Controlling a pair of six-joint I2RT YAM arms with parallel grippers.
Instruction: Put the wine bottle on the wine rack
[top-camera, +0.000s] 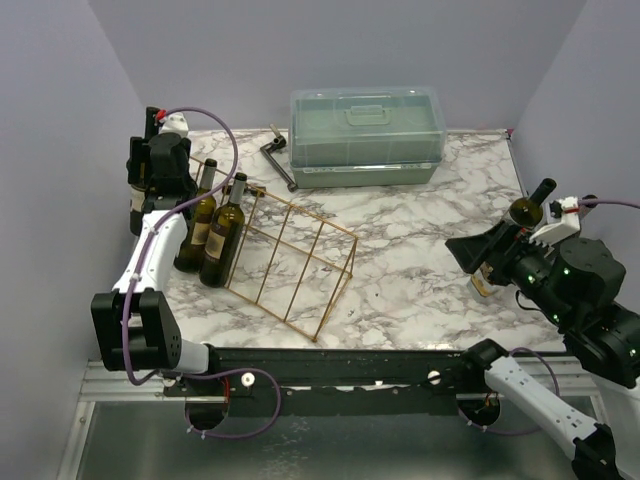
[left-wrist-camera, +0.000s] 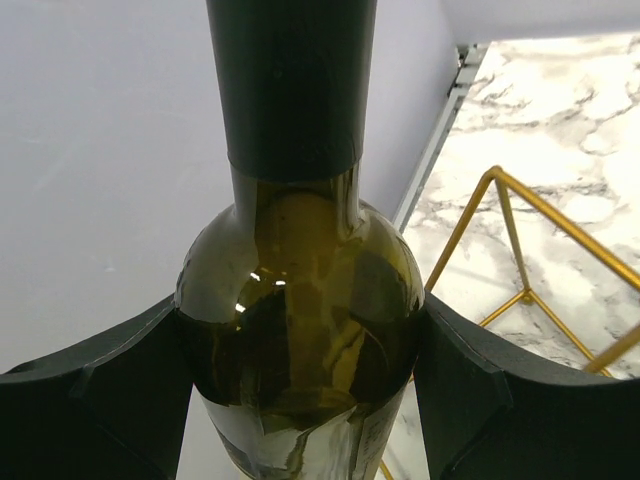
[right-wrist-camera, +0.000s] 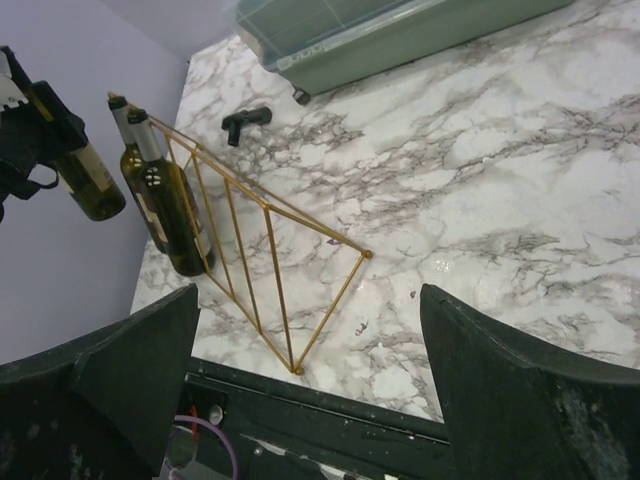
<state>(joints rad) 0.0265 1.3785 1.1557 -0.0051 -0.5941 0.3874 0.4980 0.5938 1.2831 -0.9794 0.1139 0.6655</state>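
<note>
The gold wire wine rack (top-camera: 300, 262) lies on the marble table left of centre. Two dark wine bottles (top-camera: 222, 238) lean in its left end; they also show in the right wrist view (right-wrist-camera: 165, 205). My left gripper (top-camera: 152, 188) is shut on a third wine bottle (left-wrist-camera: 300, 300) at its shoulder and holds it off the table by the left wall, left of the rack (left-wrist-camera: 520, 235). From the right wrist this held bottle (right-wrist-camera: 88, 175) hangs left of the rack (right-wrist-camera: 262, 250). My right gripper (top-camera: 478, 256) is open and empty above the table's right side.
A translucent green lidded box (top-camera: 365, 135) stands at the back centre, with a black handled tool (top-camera: 278, 160) beside it. Another wine bottle (top-camera: 527, 208) is at the right edge, partly hidden behind my right arm. The left wall is close to my left gripper.
</note>
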